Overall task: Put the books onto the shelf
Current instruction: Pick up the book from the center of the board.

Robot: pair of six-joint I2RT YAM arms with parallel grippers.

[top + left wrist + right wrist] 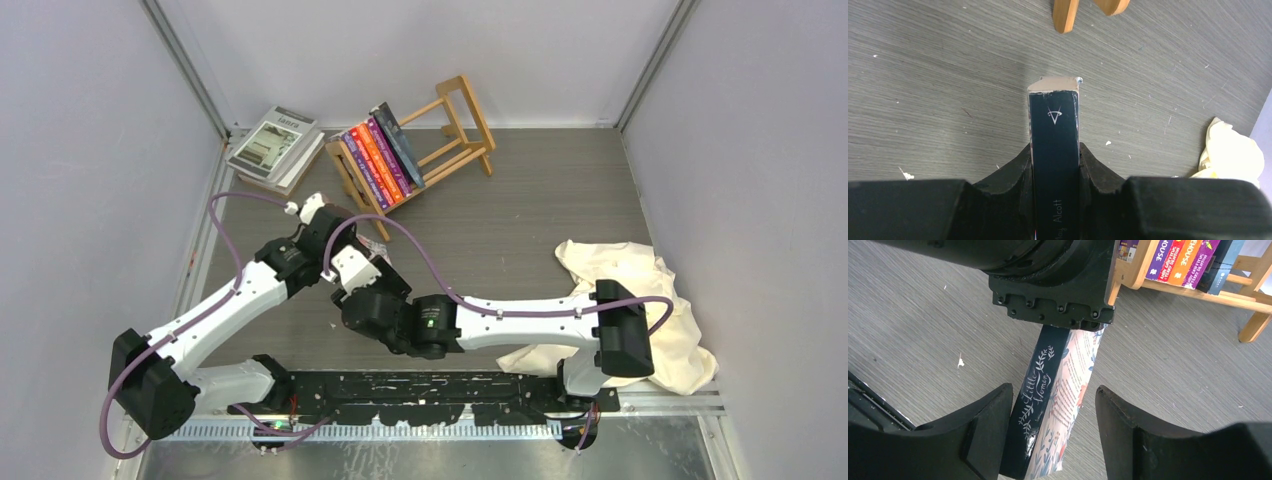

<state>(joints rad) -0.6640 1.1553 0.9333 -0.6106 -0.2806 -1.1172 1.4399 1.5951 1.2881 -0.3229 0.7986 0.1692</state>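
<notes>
left end effector [1054, 157] grips one book [1054, 125]; stacked pair [275, 145]; shelf [470, 112] holds about five

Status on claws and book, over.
Left claw shut on dark blue book. Right claw open astride it, not gripping. Shelf part filled, its right end free. Cloth lies clear of the path.

Left end effector [1054, 156] clamped, right end effector [1053, 392] spread apart.
</notes>
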